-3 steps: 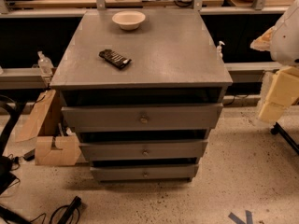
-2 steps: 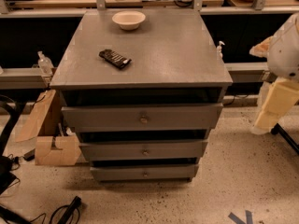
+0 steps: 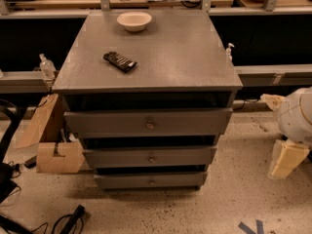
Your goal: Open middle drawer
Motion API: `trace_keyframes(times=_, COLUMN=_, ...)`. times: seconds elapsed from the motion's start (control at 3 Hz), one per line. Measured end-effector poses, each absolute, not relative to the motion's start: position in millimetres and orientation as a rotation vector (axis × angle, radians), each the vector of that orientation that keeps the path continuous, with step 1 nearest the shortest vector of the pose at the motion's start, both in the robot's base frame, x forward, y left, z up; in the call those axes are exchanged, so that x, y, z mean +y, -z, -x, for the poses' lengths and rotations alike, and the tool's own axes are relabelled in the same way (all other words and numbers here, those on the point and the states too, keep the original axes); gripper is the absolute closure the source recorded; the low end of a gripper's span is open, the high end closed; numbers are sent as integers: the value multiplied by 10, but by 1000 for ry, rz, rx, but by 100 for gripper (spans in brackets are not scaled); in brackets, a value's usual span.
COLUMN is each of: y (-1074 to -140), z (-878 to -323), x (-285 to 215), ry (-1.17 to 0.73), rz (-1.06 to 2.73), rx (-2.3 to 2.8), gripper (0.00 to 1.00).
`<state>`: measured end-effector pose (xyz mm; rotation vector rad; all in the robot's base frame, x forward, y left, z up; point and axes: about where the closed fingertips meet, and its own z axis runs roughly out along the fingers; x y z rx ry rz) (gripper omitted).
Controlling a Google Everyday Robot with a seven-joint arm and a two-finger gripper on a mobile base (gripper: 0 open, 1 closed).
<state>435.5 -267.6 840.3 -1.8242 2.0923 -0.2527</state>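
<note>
At left a cardboard box (image 3: 53, 152) leans beside the cabinet (image 3: 146, 57). The middle drawer (image 3: 117, 157) lies between the taller and narrower fronts and appears shut, its knob (image 3: 151, 159) central for a straight pull. At right our gripper (image 3: 286, 159) hangs low, well apart, near drawer height, likely for approach; open or closed, we cannot tell.

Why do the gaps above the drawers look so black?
Camera view: light seems to come from above, so the cabinet top carries a pale sheen, while the recess above the middle drawer lies in deep shadow; the gripper, low at the right edge, is brightly lit.
</note>
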Motion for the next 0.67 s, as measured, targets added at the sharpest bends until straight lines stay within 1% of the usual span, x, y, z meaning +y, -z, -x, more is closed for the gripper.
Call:
trace_keyframes(times=0.33, y=-7963, z=-4438, x=-2757, ry=326, rz=1861, rx=2021, gripper=0)
trace_keyframes(times=0.67, y=-8031, z=-4611, x=-2741, ry=392, rz=1814, rx=1967, gripper=0)
